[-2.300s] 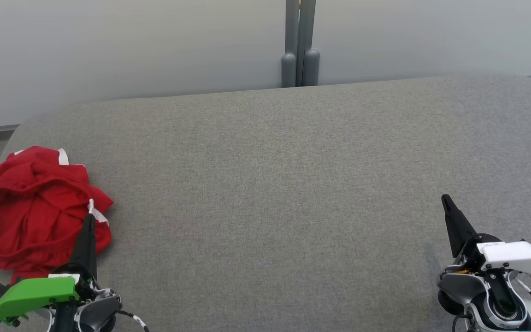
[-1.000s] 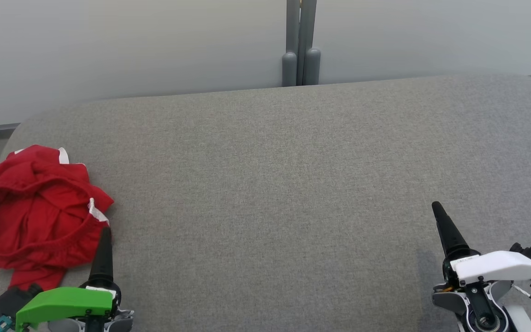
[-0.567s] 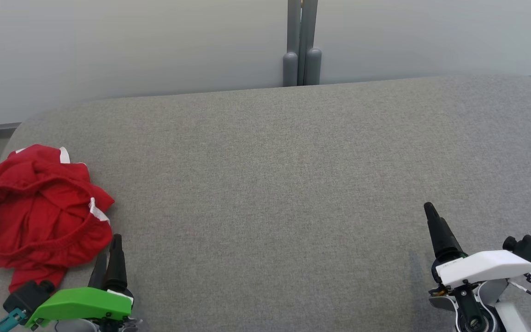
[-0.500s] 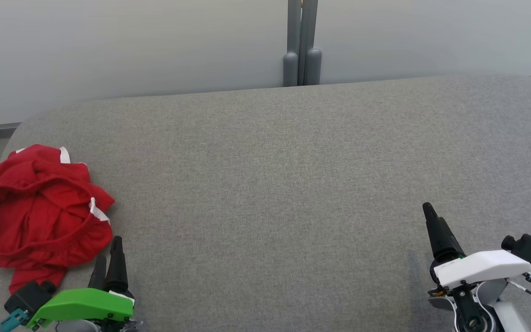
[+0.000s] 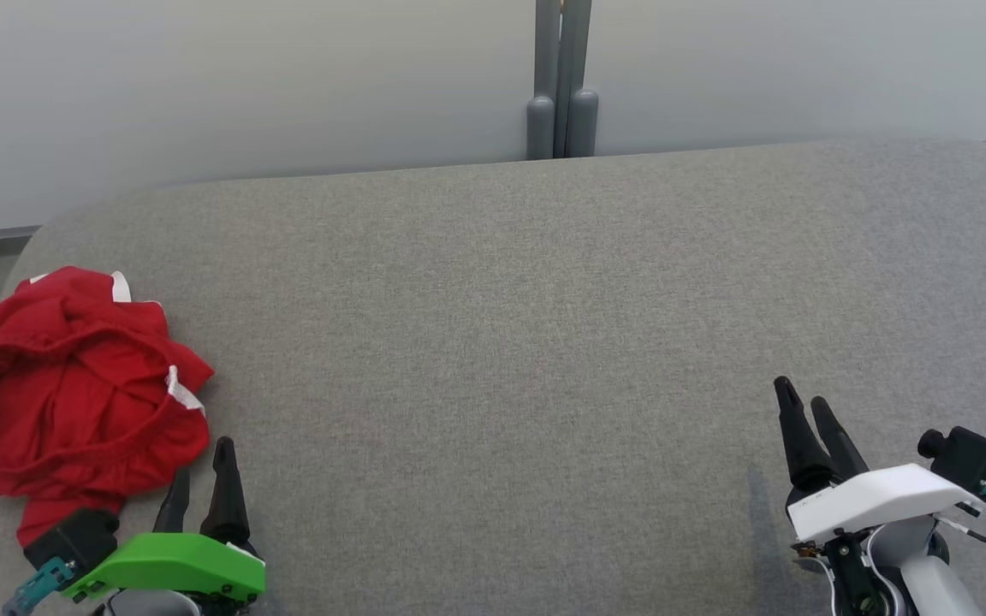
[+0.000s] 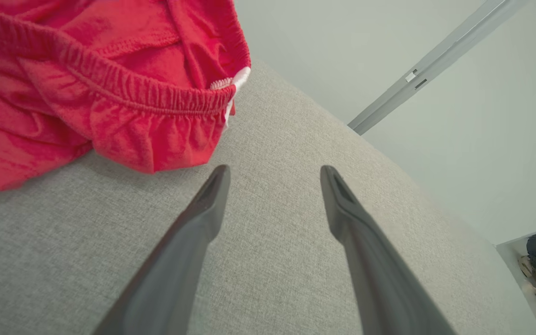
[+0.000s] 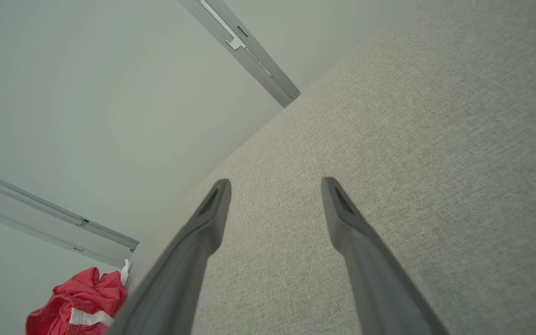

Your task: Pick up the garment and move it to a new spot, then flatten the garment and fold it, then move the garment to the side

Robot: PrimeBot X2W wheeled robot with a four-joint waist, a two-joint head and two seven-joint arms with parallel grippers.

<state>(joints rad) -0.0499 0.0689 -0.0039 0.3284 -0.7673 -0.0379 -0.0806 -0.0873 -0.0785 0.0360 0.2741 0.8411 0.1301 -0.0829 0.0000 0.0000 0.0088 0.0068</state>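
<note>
The garment (image 5: 65, 385) is a red piece with white trim and an elastic waistband, crumpled in a heap at the left end of the grey table (image 5: 510, 342). My left gripper (image 5: 200, 466) stands open just off the heap's near right edge, with nothing between its fingers. In the left wrist view the garment (image 6: 91, 79) lies up and left of the left gripper (image 6: 273, 171), clear of both fingertips. My right gripper (image 5: 799, 400) is open and empty over the table's near right part. In the right wrist view the right gripper (image 7: 275, 184) points along the table toward its far side, with the distant garment (image 7: 82, 302) off at the lower left.
A pale wall (image 5: 245, 77) runs behind the table, with a grey post (image 5: 560, 81) at its middle. The table's far edge curves down at the left corner, close behind the heap.
My left gripper has drawn back and to the right off the garment, and both of its fingers now show apart. The right gripper shifted slightly left and turned. The garment has stayed put.
</note>
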